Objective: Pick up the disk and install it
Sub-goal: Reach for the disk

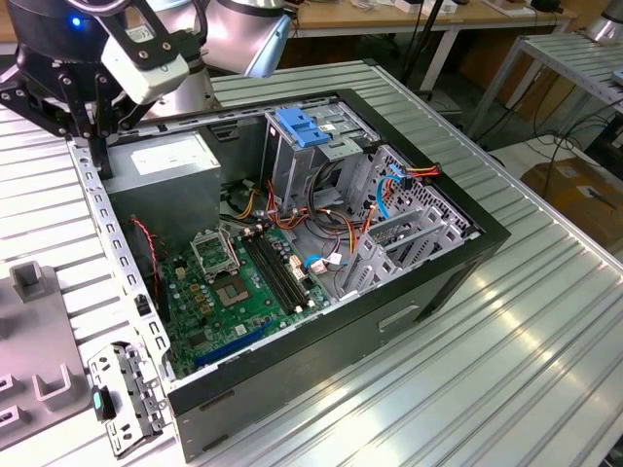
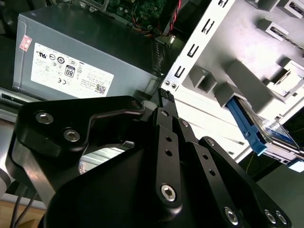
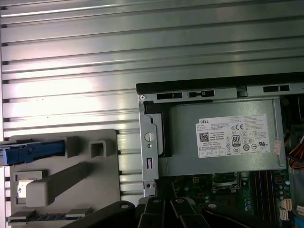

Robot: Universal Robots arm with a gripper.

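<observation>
One open computer case (image 1: 321,341) lies on its side across the middle of the ribbed metal tabletop (image 1: 506,370), well in from the tabletop edge that shows on the exterior view's right. My jaws are together with nothing between them. They hang above the case's rim, near the corner where the grey power supply (image 1: 161,161) sits. Inside the case are a green motherboard (image 1: 243,282), coloured cables (image 1: 331,229) and a tall metal cage (image 1: 287,170) with a blue handle (image 1: 300,126). Just outside that rim, on the side of the tabletop away from the visible edge, lies a grey moulded fixture (image 3: 61,190). The disk (image 2: 278,135) rests in this fixture, outside the case and apart from my jaws. In the second wrist view its flat top shows a label with a blue band, and a blue side rail (image 2: 244,126) runs along one long edge. In the first wrist view that blue rail lies in a slot of the fixture. The disk has not been picked up.
</observation>
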